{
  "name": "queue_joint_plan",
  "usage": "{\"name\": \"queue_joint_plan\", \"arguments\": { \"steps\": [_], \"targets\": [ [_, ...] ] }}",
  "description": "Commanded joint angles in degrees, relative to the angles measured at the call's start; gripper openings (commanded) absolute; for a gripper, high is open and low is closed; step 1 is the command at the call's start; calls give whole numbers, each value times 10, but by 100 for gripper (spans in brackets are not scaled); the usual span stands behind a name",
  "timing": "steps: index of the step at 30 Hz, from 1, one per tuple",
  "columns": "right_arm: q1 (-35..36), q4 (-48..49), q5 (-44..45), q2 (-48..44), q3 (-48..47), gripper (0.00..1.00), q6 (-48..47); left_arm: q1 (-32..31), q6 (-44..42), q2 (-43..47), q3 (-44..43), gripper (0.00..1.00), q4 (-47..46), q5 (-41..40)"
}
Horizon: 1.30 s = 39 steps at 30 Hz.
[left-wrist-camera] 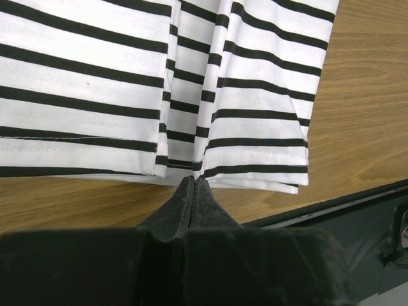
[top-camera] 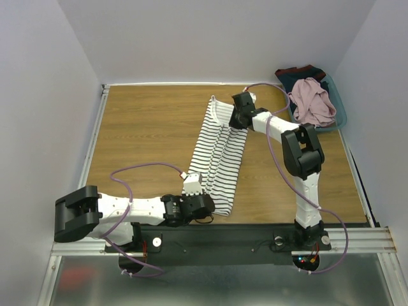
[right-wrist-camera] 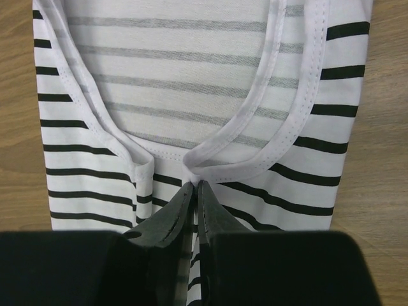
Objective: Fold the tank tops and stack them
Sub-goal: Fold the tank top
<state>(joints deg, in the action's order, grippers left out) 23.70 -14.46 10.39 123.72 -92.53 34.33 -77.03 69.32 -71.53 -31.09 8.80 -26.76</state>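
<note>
The white tank top with black stripes [top-camera: 220,153] lies folded lengthwise into a narrow strip down the middle of the wooden table. My left gripper [top-camera: 209,207] is at its near end and is shut, with its tips [left-wrist-camera: 193,178] pinching the hem of the striped top [left-wrist-camera: 255,95]. My right gripper [top-camera: 237,120] is at the far end, and its tips [right-wrist-camera: 196,183] are shut on the white edge binding where the openings of the striped top [right-wrist-camera: 191,83] meet. The pink-mauve tank top [top-camera: 312,102] lies crumpled in a bin at the back right.
The teal bin [top-camera: 341,115] at the back right also holds dark navy-and-red clothing [top-camera: 298,72]. The black base rail [top-camera: 255,233] runs along the near edge, just in front of the hem. Bare wooden table [top-camera: 146,134] lies left of the strip. White walls enclose the table.
</note>
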Motion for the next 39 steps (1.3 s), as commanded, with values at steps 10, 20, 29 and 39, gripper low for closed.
{"name": "queue_joint_plan", "arguments": {
  "steps": [10,20,29,39],
  "targets": [
    [7,22,-5,-18,-49,53,-17,0,-22,74,-5,51,39,-11],
    [7,19,64,-143,88,62,-25,126,-109,133,-52,52,70,-42],
    [-2,17,79,-133,126,52,-36,334,-298,-18,-132,49,-27,61],
    [-32,11,65,-32,51,47,-65,399,-340,-125,-168,48,-68,116]
  ]
}}
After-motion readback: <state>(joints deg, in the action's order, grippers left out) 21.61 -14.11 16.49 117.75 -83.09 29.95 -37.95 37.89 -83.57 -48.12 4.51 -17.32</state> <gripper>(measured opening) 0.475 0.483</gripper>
